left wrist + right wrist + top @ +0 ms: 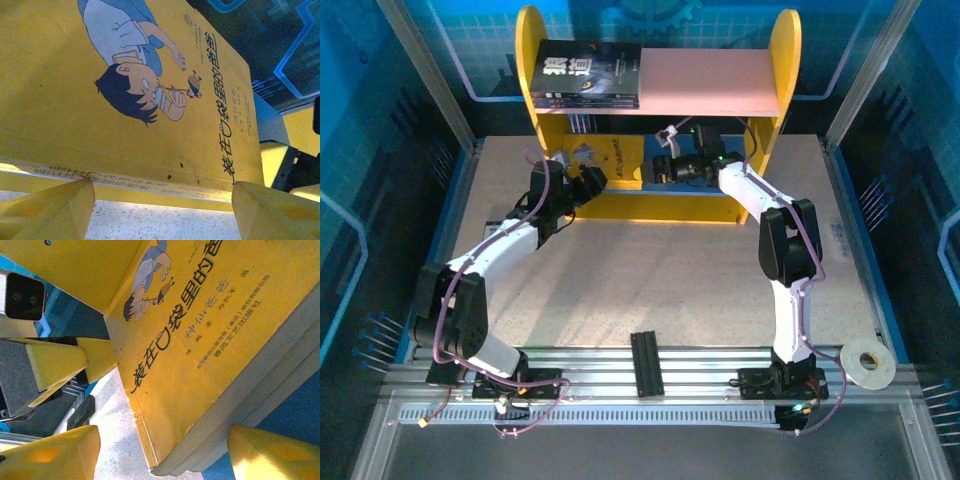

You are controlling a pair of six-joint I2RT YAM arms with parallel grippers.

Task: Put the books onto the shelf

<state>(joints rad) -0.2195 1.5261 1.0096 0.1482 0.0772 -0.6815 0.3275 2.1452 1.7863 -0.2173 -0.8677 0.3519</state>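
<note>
Closest to me, at 6 o'clock on the table edge, a short black bar [648, 362] lies across the rails, and a roll of tape [869, 362] sits at about 4 o'clock. Past the two arm bases, the speckled table [650, 275] runs bare to the shelf [785, 60] at 12 o'clock.

Both arms reach to the shelf's lower tier. The left gripper [588, 186] [160, 210] is at 11 o'clock with its yellow-padded fingers spread wide, not holding anything. The edge of the yellow books [618, 165] [50, 100] [210, 340] lies just past the tips. The right gripper [663, 168] [165, 455] comes in from 1 o'clock, also spread wide and released, with the stack's corner sitting between its pads without either one touching.

The yellow books form a small stack, and the top cover shows a cartoon boy and black Chinese lettering. The stack sits at the lower tier's opening between the two grippers. I can't tell whether it rests fully on the blue board [295, 410].

Farther back and higher, dark books [588, 75] lie flat on the left end of the pink upper board [710, 85], against the left yellow side panel.
</note>
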